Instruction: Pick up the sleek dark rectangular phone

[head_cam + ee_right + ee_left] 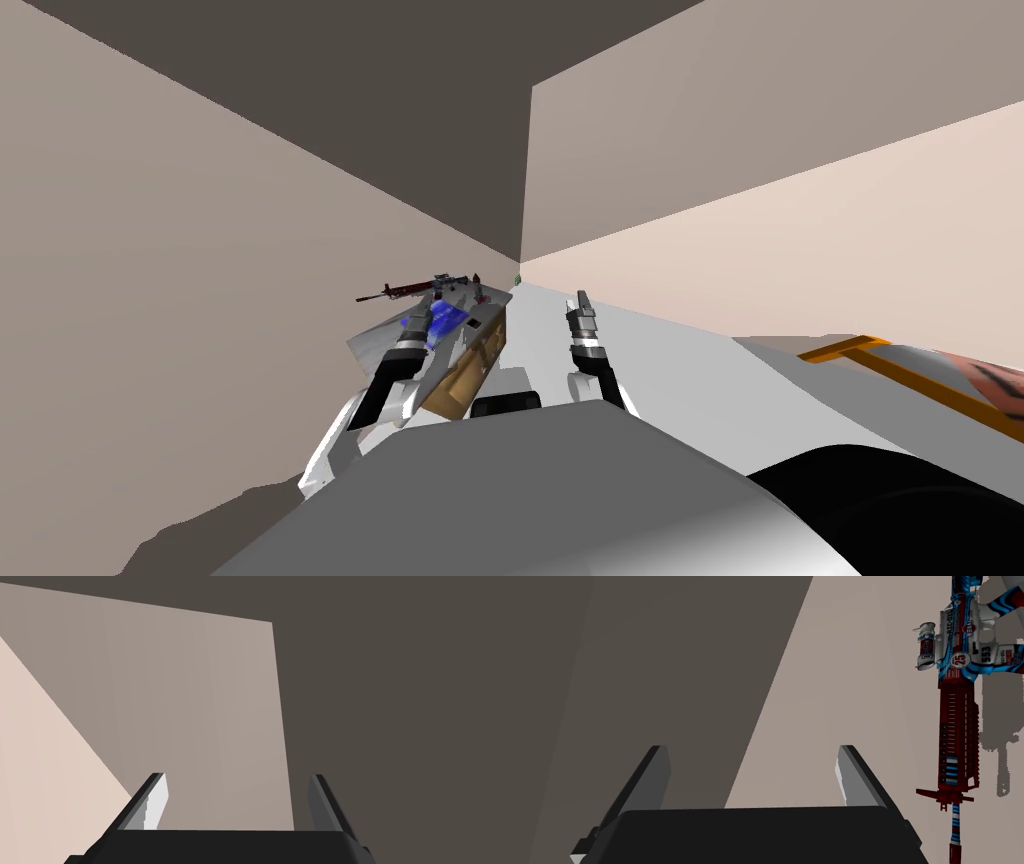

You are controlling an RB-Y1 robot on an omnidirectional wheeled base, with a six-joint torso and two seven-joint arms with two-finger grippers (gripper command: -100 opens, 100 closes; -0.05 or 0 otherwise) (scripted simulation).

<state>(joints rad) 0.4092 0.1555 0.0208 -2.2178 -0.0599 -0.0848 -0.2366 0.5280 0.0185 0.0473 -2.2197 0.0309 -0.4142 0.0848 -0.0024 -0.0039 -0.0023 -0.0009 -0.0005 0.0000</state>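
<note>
Step in hand: approach and alignment; the phone is not yet grasped. The left gripper (420, 318) hovers over the desk (456, 390) with its fingers wide apart and nothing between them; in the left wrist view the left gripper (752, 750) points past the desk toward a bare wall, with the rifle (957, 726) off to one side. The phone (471, 323) is judged to be the small dark rectangle lying flat on the grey desk top just beside the blue item (447, 318), on the side away from the rifle (405, 291); at this range the identification is not certain. The right gripper (581, 300) is raised apart from the desk, near the middle of the head view, fingers also wide open (237, 776). To do the step well: tilt the left wrist down until the dark rectangle sits centred between the fingers, turn the fingers to span its short sides, and descend straight. A flat, thin body probably offers little edge, so the fingertips should meet the desk top before closing. Keep clear of the blue item and the rifle. Legible writing: on the rifle, "25" in a round badge and "553" on the white body; the other lettering is too small to read.
</note>
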